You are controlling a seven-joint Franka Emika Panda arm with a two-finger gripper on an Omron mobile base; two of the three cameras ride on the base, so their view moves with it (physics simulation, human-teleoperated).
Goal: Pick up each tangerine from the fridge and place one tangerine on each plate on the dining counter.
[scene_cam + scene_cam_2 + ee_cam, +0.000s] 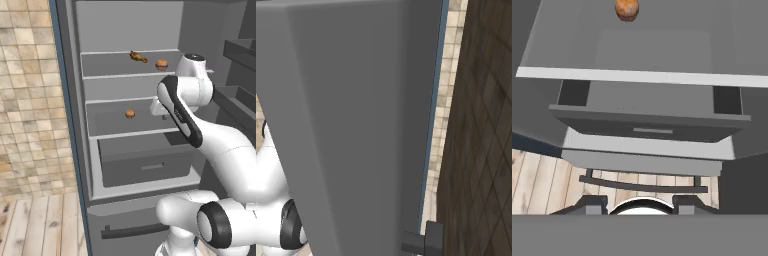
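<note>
Left base view showed the fridge (95, 165) standing open, its shelves and grey drawer (145, 167) in plain sight. One tangerine (161, 64) sat on the upper shelf, near a brown drumstick (138, 57) lying to its left, the two apart. A second tangerine (130, 114) rested alone on the shelf below, above the drawer. The arm (200, 120) reached up across the right of the fridge opening, covering part of both shelves.

Right base view gave none of that interior: the grey fridge door (351, 125) stood close before the camera, with tiled wall (448, 75) beyond its edge.

Hand view looked down over the drawer (649, 122) from the front, with the lower tangerine (627, 8) on the shelf at the top edge and wooden floor (542, 182) below. The gripper (639, 204) showed only its dark tips; its jaws were wide open and held nothing.
</note>
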